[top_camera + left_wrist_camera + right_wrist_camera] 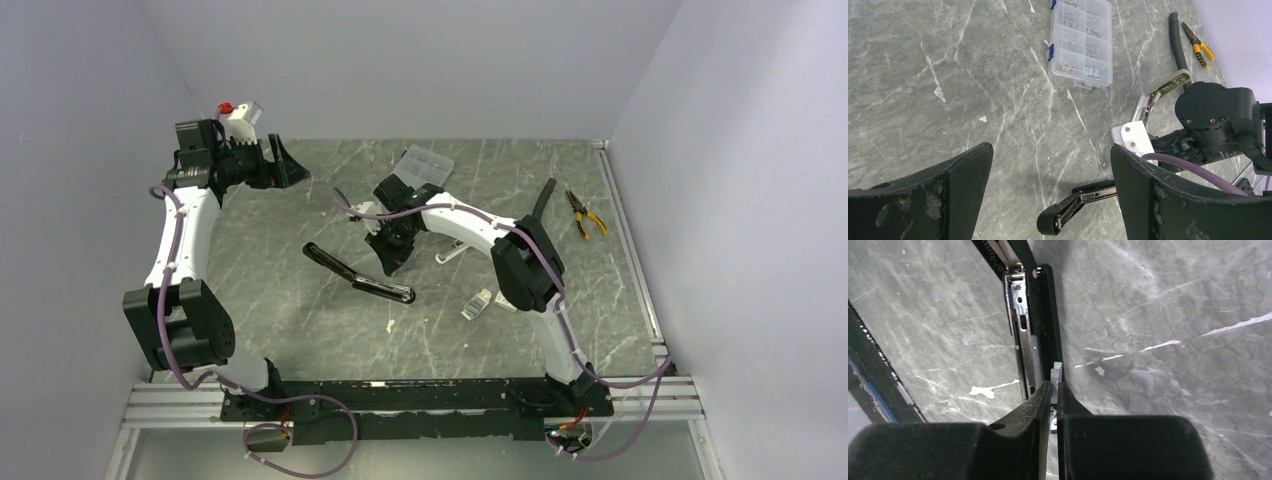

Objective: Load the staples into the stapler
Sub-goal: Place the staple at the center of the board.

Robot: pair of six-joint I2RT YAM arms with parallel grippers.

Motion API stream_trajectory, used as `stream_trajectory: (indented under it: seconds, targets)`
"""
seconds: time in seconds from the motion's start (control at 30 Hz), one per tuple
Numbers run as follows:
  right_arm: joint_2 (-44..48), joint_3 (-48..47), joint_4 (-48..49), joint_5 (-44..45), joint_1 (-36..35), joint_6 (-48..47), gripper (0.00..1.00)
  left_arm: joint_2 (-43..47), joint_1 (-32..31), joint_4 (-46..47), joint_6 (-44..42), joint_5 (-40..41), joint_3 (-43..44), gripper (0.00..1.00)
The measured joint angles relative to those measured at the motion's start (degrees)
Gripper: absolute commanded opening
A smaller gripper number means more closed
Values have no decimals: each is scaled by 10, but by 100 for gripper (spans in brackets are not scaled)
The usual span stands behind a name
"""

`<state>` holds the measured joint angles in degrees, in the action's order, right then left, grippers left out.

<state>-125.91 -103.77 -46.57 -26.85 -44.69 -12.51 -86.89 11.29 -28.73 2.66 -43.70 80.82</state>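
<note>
Right now my right gripper [1054,388] is clenched on a short silvery strip of staples [1056,371]. The strip stands on edge in the narrow slit between my two black fingertips, and its upper end pokes out just past them at the centre of the right wrist view. The stapler [1034,325] lies opened out on the grey marbled table [1158,300], running from the top of that frame down to my fingers. Its shiny metal magazine channel is just to the left of the strip and its black arm is directly under and beside it. The strip is close against the channel's right-hand edge, but I cannot tell whether it touches the metal or has entered the channel. In the overhead view this happens at the middle of the frame, with a small white box [478,303] lying on the table towards the lower right of my pinch. My left gripper [1050,150] hangs well apart at the upper left of the overhead view. Its jaws are spread wide with nothing between them, and it looks down on the clear compartment case [1080,42], a black hose [1178,42] and the yellow-handled pliers [1198,47] at the top of its frame.
</note>
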Motion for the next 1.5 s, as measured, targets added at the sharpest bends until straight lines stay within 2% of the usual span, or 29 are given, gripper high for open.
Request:
stream_trajectory:
  seconds: [0.17,0.37,0.63,0.83,1.13,1.5]
  targets:
    - [2,2,2,40,0,-10,7,-2,0,0,0,0,0,93]
    - [31,57,39,147,4,-38,7,-3,0,0,0,0,0,93]
    - [60,159,155,320,-2,-87,7,-3,0,0,0,12,0,93]
    - [71,204,214,401,-28,-108,10,-3,0,0,0,16,0,93]
    - [75,223,226,432,-58,-110,28,-3,0,0,0,16,0,93]
    - [80,224,225,432,-74,-95,38,-3,0,-1,0,16,0,94]
